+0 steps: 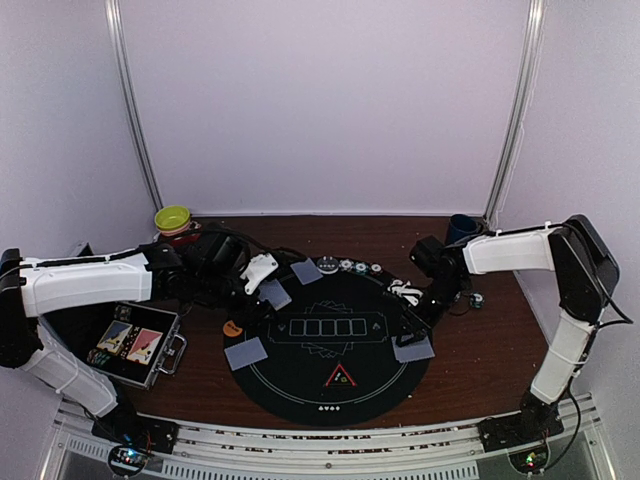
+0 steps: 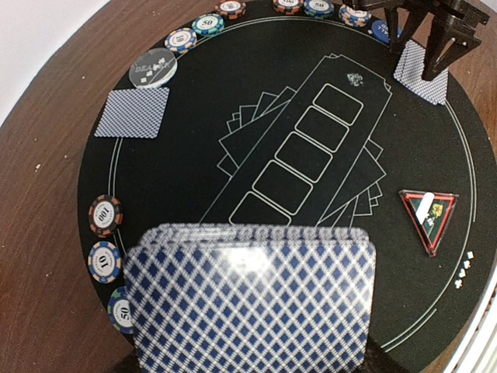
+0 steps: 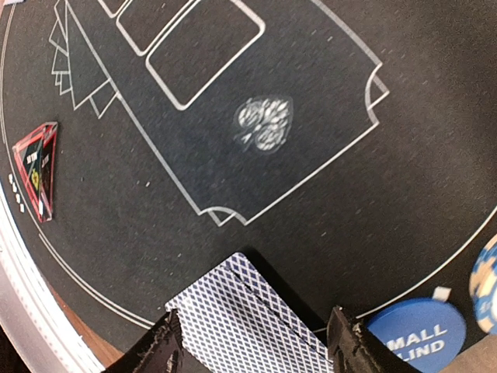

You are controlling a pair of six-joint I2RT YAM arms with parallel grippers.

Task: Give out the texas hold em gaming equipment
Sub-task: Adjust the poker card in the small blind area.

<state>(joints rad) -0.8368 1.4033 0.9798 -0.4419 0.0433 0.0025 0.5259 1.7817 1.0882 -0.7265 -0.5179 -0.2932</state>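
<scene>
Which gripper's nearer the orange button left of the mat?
Left. The left gripper, holding the deck, hangs just beyond the orange button; the right gripper is across the mat, over a card at its right edge.

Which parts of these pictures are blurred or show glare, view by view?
Left wrist view: the fanned cards nearest the lens are soft, while the mat behind is sharp and the grey dealer disc catches glare. Right wrist view: the spade emblem looks smeared. Top view: slightly soft, with faint mat lines.
</scene>
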